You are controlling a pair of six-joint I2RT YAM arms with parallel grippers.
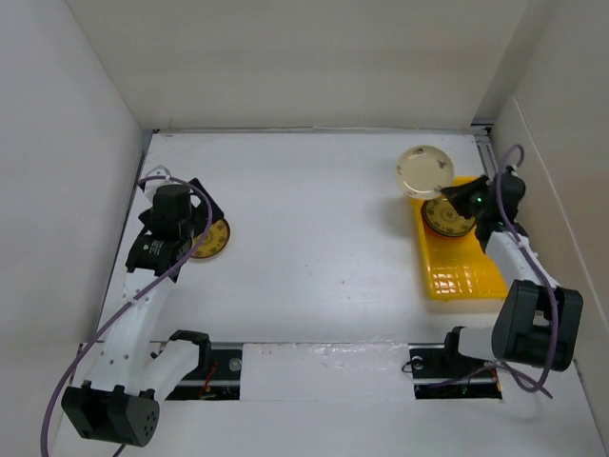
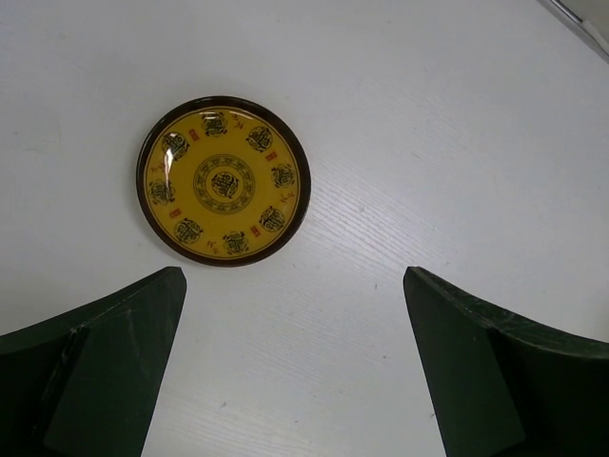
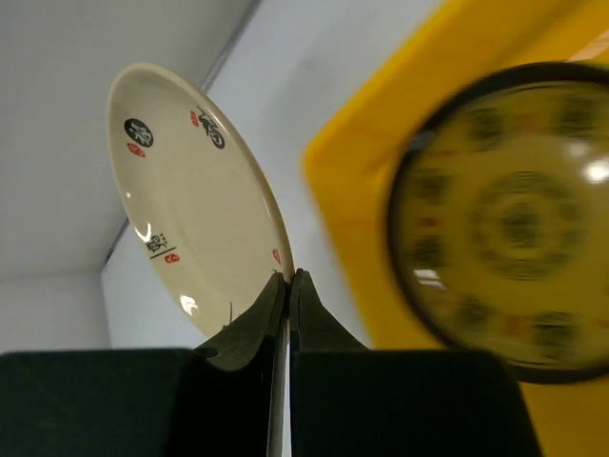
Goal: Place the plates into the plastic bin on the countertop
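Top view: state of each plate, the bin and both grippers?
cream round plate: tilted, rim pinched by right gripper.
brown-and-yellow patterned plate: flat inside yellow plastic bin.
second brown-and-yellow patterned plate: flat on white countertop, untouched.
yellow plastic bin: holds one plate.
left gripper: open.
right gripper: shut on cream round plate.

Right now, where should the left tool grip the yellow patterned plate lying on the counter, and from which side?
The yellow patterned plate lies flat on the countertop, underside unreachable, so probably pinch its dark raised rim from above, one finger inside, one outside. The open left tool hangs above it.
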